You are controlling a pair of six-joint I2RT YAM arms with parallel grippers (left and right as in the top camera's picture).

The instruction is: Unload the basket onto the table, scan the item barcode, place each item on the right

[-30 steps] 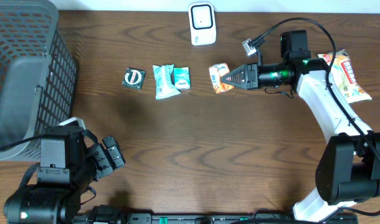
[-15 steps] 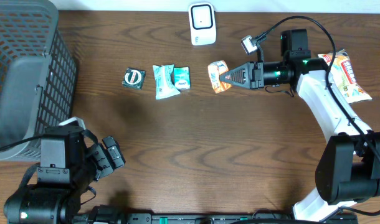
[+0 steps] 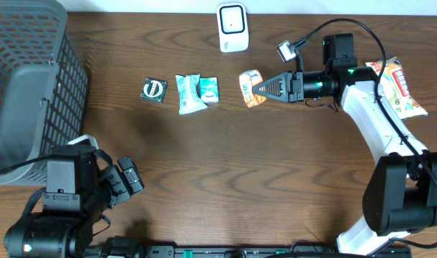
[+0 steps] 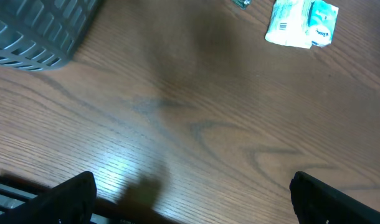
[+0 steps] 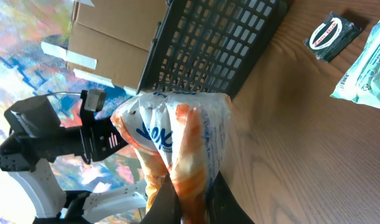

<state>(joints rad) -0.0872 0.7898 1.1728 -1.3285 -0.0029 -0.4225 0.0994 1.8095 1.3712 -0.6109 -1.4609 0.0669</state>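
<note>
A white barcode scanner (image 3: pixel 233 27) stands at the table's back edge. Just below and right of it hangs an orange-and-white snack packet (image 3: pixel 250 87), pinched by my right gripper (image 3: pixel 260 89), which reaches in from the right. In the right wrist view the packet (image 5: pixel 177 134) hangs crumpled, the two dark fingers of my right gripper (image 5: pixel 193 190) shut on its lower end. My left gripper (image 3: pixel 125 183) rests at the front left, far from the scanner; in its wrist view it (image 4: pixel 190 199) stands wide open over bare wood.
A black packet with a round logo (image 3: pixel 154 89) and two teal packets (image 3: pixel 190 93) lie in a row left of the held packet. A grey mesh basket (image 3: pixel 25 86) fills the left side. Another red-and-white snack pack (image 3: pixel 403 87) lies at the far right.
My right gripper has shifted the orange packet slightly left and up, towards the scanner. The left arm has not moved.
</note>
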